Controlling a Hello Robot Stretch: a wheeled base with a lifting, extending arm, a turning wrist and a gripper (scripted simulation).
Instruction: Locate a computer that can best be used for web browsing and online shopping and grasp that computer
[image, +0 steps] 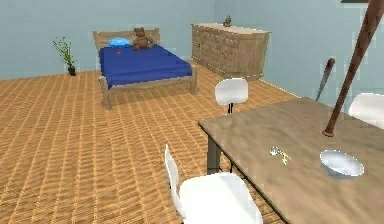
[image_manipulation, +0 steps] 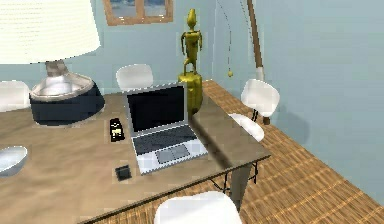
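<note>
Grey laptop (image_manipulation: 163, 128), black screen up, sits near the brown wooden table's (image_manipulation: 70, 180) corner; I cannot tell the gripper's state.

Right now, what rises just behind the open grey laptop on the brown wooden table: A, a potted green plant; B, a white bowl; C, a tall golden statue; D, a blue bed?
C: the tall golden statue stands past the screen of the open grey laptop at the far side of the brown wooden table.
</note>
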